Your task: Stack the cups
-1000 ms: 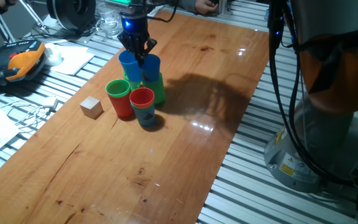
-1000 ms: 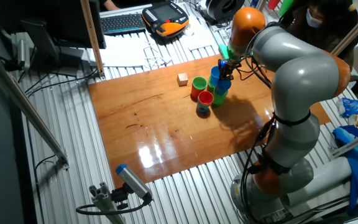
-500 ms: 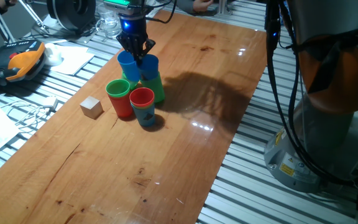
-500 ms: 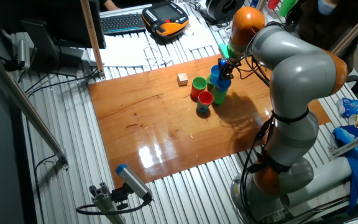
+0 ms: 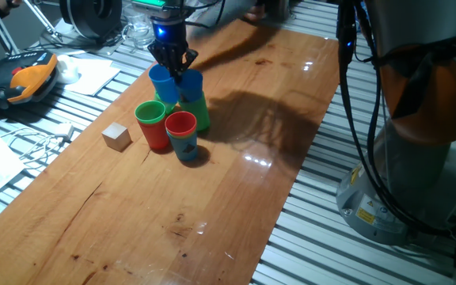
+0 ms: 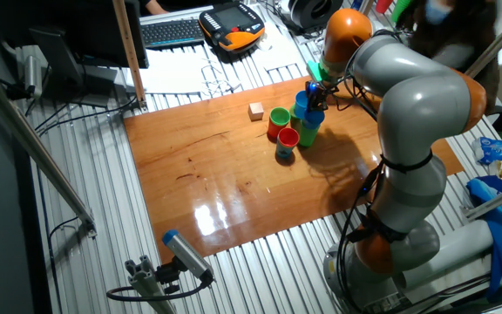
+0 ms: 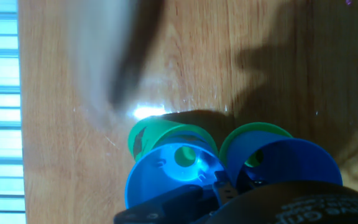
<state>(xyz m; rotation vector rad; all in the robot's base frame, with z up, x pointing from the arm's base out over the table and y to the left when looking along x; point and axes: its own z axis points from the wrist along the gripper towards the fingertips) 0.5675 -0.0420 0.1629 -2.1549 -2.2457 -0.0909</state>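
Hand (image 5: 173, 67) grips a blue cup (image 5: 165, 84) by its rim, right below it over a green cup (image 7: 143, 134). Several cups already nested beside it; two short stacks (image 5: 167, 126) nearby on the counter (image 5: 236, 190) still need merging

One fixed camera is sitting low and close off the table's (image 5: 236, 198) long edge, looking across toward the gripper (image 5: 170, 62). The other fixed camera is hanging high and farther off, facing down on the same side. Both are sharing the cups (image 5: 172, 111) below the gripper. The hand camera is pointing straight down, very near.
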